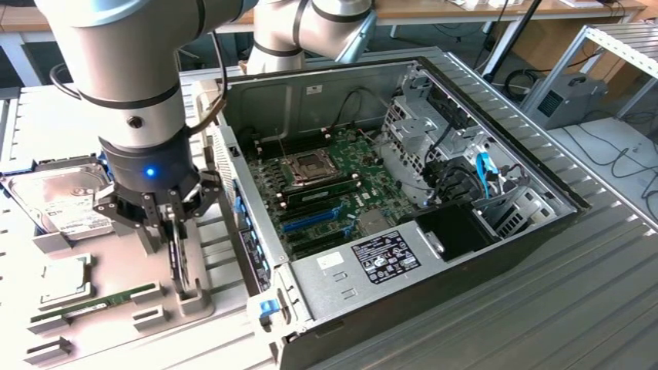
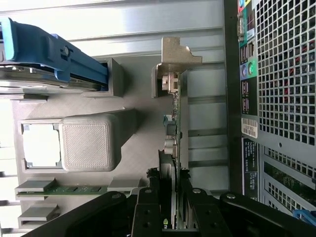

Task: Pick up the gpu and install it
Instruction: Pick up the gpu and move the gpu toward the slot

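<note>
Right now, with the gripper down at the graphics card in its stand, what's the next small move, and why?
Probably a short straight lift: the jaws look closed on the gpu, which stands on edge, seated in the gray holder beside the case.

I work over a ribbed metal surface (image 1: 575, 308). The open computer case (image 1: 298, 96) sits on it. Just beside the case lies a grey holder plate (image 1: 196, 304) bearing a hard drive (image 1: 67, 196), processor (image 1: 64, 281), RAM stick (image 1: 98, 302) and the upright gpu (image 1: 177, 262).
</note>
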Robot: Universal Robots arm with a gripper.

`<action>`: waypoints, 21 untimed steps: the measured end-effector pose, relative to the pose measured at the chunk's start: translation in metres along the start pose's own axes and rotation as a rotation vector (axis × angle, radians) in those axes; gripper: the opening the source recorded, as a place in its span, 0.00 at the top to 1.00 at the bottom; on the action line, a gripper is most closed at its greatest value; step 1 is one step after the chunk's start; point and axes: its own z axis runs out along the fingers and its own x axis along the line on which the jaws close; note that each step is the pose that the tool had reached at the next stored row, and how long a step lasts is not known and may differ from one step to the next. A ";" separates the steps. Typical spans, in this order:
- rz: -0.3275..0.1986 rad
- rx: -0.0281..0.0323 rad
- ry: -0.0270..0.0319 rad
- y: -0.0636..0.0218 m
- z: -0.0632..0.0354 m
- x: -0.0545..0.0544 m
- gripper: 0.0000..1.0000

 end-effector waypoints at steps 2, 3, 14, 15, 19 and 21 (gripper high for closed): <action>0.000 0.0001 0.0001 0.0000 -0.0006 0.000 0.74; 0.000 0.0001 0.0001 0.0000 -0.0009 0.000 0.74; 0.000 0.0001 0.0001 -0.0001 -0.0054 0.000 0.74; 0.000 0.0000 0.0000 -0.0002 -0.0057 0.000 0.74; 0.000 0.0000 0.0001 -0.0002 -0.0072 0.000 0.74; 0.000 0.0000 0.0001 -0.0002 -0.0085 0.000 0.74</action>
